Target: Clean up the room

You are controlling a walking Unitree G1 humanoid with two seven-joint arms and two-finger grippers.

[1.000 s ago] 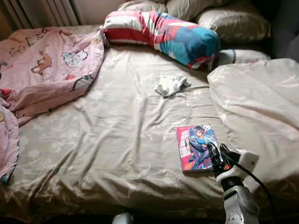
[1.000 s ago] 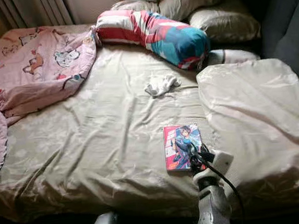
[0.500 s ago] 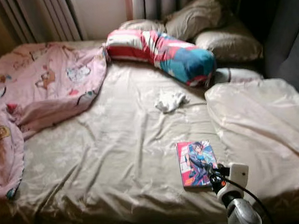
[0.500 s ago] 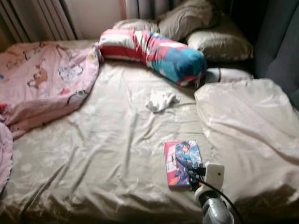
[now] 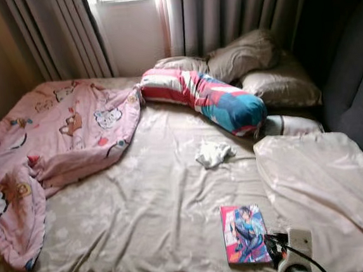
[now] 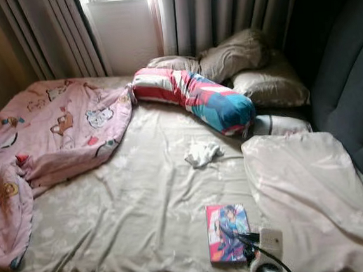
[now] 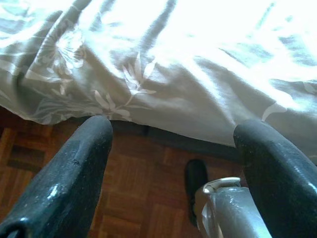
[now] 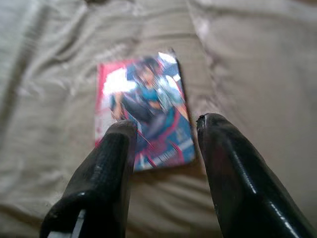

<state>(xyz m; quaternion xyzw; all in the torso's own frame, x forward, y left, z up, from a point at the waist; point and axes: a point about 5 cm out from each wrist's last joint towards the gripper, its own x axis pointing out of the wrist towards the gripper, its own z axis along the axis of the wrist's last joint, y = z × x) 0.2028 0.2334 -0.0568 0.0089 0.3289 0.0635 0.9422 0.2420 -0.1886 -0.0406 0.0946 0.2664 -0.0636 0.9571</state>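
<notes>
Presently, your inventory:
1. Book: flat on the bed, near its front edge, beside a beige duvet.
2. Right gripper: fingers parted, empty, poised over the book's near edge.
3. Left gripper: spread wide, empty, low beside the bed, over wood floor.
4. White cloth: mid-bed, below the striped bolster.
5. Pink blanket: heaped on your left.

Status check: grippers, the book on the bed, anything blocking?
Right gripper open, hovering at the book's near edge. Left gripper open, idle by the bed's edge. Book flat on the sheet, not gripped. No obstruction; white cloth lies farther up the bed.
</notes>
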